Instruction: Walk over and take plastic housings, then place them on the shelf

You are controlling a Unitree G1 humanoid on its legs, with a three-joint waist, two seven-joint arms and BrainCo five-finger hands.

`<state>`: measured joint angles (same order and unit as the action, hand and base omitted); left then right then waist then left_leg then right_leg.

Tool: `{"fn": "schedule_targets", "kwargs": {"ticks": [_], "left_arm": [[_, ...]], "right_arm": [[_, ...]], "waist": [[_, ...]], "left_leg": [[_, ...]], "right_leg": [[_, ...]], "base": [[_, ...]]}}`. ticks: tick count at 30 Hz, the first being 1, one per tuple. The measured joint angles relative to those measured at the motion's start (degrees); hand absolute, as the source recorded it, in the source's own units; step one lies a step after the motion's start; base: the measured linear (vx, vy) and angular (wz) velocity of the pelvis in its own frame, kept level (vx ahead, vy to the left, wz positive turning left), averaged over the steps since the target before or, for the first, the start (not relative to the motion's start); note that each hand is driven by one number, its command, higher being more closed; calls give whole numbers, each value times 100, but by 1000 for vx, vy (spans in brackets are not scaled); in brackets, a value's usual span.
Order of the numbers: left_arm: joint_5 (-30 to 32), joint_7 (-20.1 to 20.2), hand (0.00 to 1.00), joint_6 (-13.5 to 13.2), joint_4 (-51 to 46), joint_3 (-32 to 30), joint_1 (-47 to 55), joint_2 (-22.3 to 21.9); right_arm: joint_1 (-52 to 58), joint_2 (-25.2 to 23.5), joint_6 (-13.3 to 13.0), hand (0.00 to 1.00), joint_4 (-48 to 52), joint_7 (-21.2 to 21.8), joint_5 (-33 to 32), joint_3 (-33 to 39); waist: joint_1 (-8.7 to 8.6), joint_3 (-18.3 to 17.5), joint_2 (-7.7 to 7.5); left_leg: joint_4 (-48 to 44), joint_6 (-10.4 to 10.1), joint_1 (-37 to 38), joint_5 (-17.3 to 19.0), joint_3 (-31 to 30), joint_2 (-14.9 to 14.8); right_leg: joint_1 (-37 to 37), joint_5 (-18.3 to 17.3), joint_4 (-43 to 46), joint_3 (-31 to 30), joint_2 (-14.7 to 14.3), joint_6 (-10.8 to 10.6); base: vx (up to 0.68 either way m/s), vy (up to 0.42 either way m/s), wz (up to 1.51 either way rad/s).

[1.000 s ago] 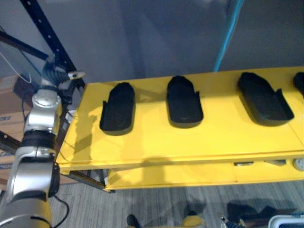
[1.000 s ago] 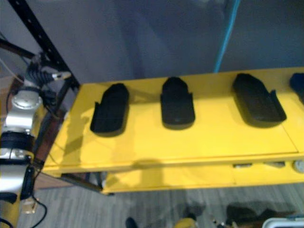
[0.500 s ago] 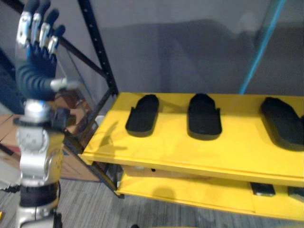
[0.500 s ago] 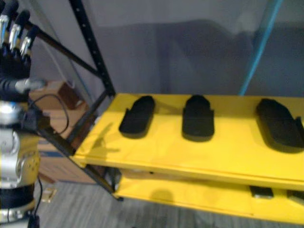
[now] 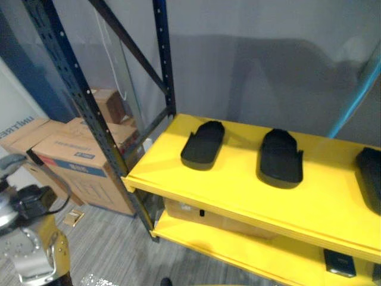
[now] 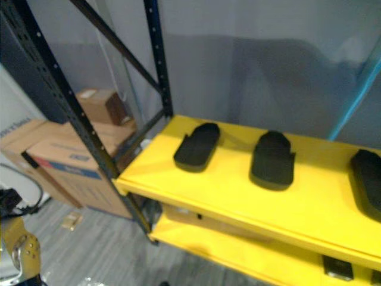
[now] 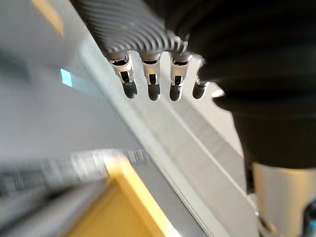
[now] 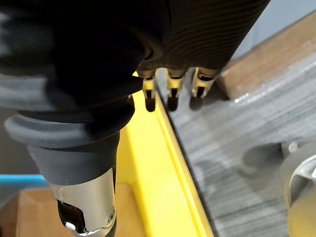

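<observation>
Three black plastic housings lie on the yellow top shelf (image 5: 226, 190): one at the left (image 5: 202, 145), one in the middle (image 5: 280, 158), and one cut off by the right edge (image 5: 370, 177). My left hand (image 7: 150, 81) has its fingers straight and nothing in them, with a pale surface and a yellow edge past them. In the right wrist view my right hand (image 8: 170, 91) is likewise open and holds nothing; it hangs beside a yellow edge (image 8: 165, 168) above grey floor. My left forearm (image 5: 30, 250) is at the lower left, well away from the shelf.
Dark blue rack uprights (image 5: 77, 101) and a diagonal brace stand at the shelf's left end. Cardboard boxes (image 5: 71, 161) sit on the floor behind them. A lower yellow shelf (image 5: 238, 250) carries a small dark item (image 5: 339, 262). A blue pole (image 5: 357, 89) leans at the right.
The camera has swung, so the shelf now sits right of centre and the boxes have come into view. My left hand, raised high at the upper left earlier, has risen further.
</observation>
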<state>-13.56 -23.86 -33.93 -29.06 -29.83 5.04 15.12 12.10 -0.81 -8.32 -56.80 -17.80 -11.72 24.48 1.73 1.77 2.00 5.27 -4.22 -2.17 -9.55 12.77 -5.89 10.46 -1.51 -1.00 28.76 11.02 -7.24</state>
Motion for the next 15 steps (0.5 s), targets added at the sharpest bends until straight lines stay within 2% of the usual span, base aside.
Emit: {"fn": "schedule_targets", "kwargs": {"ticks": [1,2,4,5,6,7,8,11,13,15], "left_arm": [[20,-317,0,44,65,-111,155,-213],[17,-468,0,73,111,-132,224,-316],[426,-1112,0,419,448,-134,430,-596],[635,-1282,0,579,639,-118,445,-599],[1084,-1698,0,1041,1103,-135,461,-594],[1167,-1952,0,1344,1655,-136,460,-599],[958,-1993,0,1527,2207,-132,461,-616],[340,-1844,0,1823,3464,-129,494,-703],[201,-1705,0,1829,4129,-79,625,-784],[2,-1524,0,1780,4854,17,768,-994]], "right_arm": [[-5,-7,35,0,0,-2,-36,-11],[-7,-7,60,0,-1,-5,-90,-41],[-8,7,136,0,-40,-8,-111,-129],[-8,26,148,0,-80,-8,-111,-147],[-23,74,177,0,-151,-7,-152,-260],[-107,111,198,0,-212,-7,-239,-379],[-160,107,213,0,-228,-1,-338,-456],[-168,47,247,0,-209,18,-363,-651],[-177,9,248,0,-195,22,-413,-754],[-164,-59,250,0,-175,29,-447,-772]], "waist": [[21,6,12],[37,5,22],[61,25,-22],[85,23,-28],[126,11,-16],[126,18,-19],[127,30,-37],[117,104,-157],[109,114,-255],[106,119,-422]], "left_leg": [[0,1,-3,-3,-4,4],[0,4,-3,-10,-13,11],[0,-17,3,-12,-119,56],[0,-6,15,-2,-124,58],[0,-2,12,1,-128,58],[0,-3,8,2,-127,56],[0,-6,26,37,-132,58],[0,-17,201,103,-138,85],[0,-28,231,135,-124,86],[0,-44,249,168,-116,92]], "right_leg": [[4,1,-5,10,1,2],[15,1,-11,24,4,1],[137,-4,-65,133,2,-6],[166,-3,-73,143,-4,-6],[171,-3,-74,158,-8,-5],[172,-1,-80,182,-10,-8],[204,-6,-83,210,-6,-15],[387,-77,-67,249,27,-52],[404,-125,-47,249,39,-43],[403,-187,-9,248,70,-76]], "base": [[39,-7,11],[40,-7,12],[53,-12,23],[46,-16,15],[35,-16,3],[39,-17,2],[31,-13,3],[45,-13,3],[49,-15,-3],[53,-11,0]]}}
